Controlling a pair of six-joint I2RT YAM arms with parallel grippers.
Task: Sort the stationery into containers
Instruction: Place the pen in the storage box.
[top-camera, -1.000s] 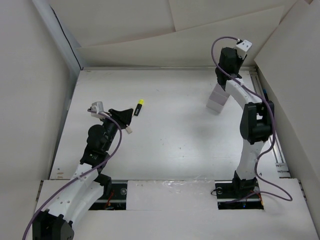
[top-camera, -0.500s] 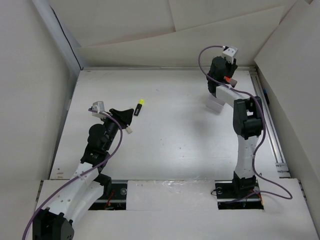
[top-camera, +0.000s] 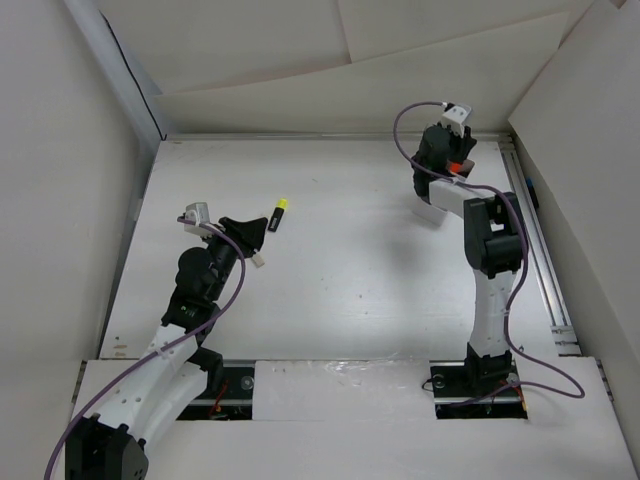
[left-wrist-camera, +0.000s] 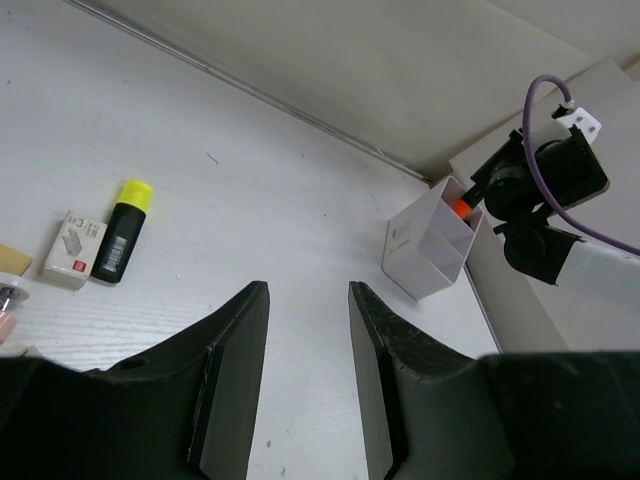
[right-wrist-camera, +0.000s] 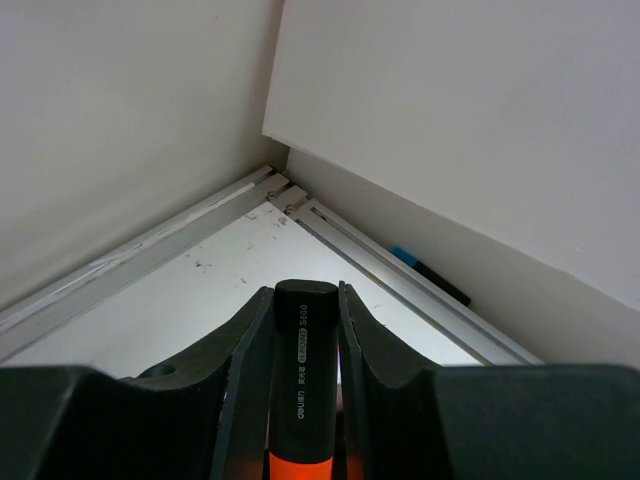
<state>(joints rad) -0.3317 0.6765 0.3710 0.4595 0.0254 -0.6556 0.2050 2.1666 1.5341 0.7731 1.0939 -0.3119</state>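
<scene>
A black highlighter with an orange cap (right-wrist-camera: 303, 370) stands between the fingers of my right gripper (right-wrist-camera: 300, 305), which is shut on it. Seen from above, that gripper (top-camera: 452, 160) and the orange marker (top-camera: 462, 165) hover at the back right, over the pale divided container (top-camera: 430, 207). The left wrist view shows the container (left-wrist-camera: 432, 245) upright, with the orange marker (left-wrist-camera: 460, 207) at its top rim. A black marker with a yellow cap (top-camera: 278, 214) lies on the table just beyond my left gripper (top-camera: 245, 235). My left gripper (left-wrist-camera: 305, 300) is open and holds nothing.
A small white boxed eraser (left-wrist-camera: 77, 250) lies beside the yellow-capped marker (left-wrist-camera: 122, 235). A small pale piece (top-camera: 259, 260) sits near the left gripper. A blue-capped marker (right-wrist-camera: 405, 256) lies outside the metal rail (right-wrist-camera: 400, 290) by the right wall. White walls enclose the table.
My right arm has swung left and turned its wrist, bringing the orange marker over the container. The left arm and the yellow-capped marker have stayed put.
</scene>
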